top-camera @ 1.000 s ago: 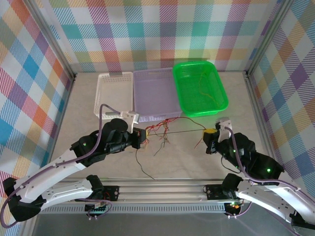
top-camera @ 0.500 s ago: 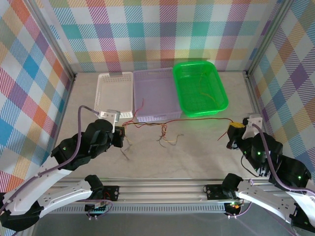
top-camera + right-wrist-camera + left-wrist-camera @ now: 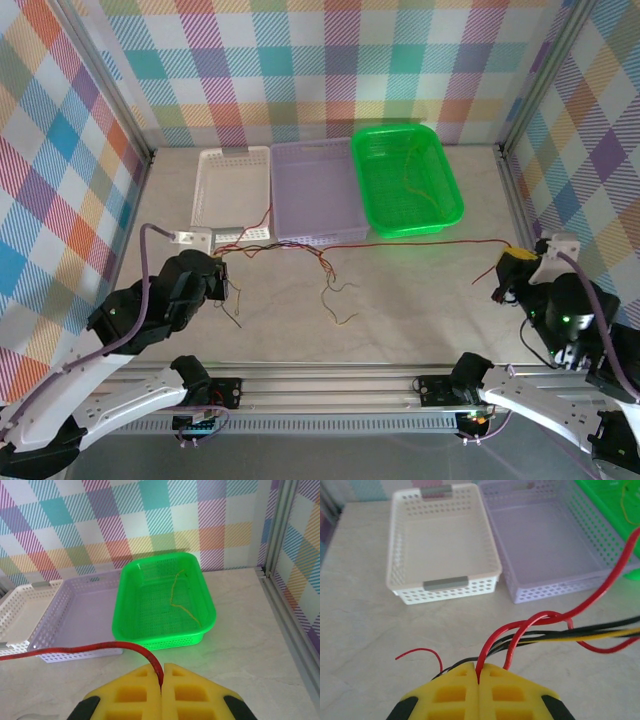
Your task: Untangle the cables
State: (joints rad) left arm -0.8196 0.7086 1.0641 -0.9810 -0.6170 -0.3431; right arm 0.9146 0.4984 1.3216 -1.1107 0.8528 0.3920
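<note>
left gripper (image 3: 478, 674) clamped on the cables (image 3: 555, 630) bundle, front-left of lilac basket (image 3: 315, 190). right gripper (image 3: 162, 674) pinches one red cable (image 3: 100, 647), front-right of basket. That strand runs stretched between them just before the basket; loose ends hang in the air.

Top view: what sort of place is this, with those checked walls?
Probably a robot test cell: a tabletop boxed in by checked panels, two arms bolted to a metal rail, three plastic baskets and thin cables to sort.
</note>
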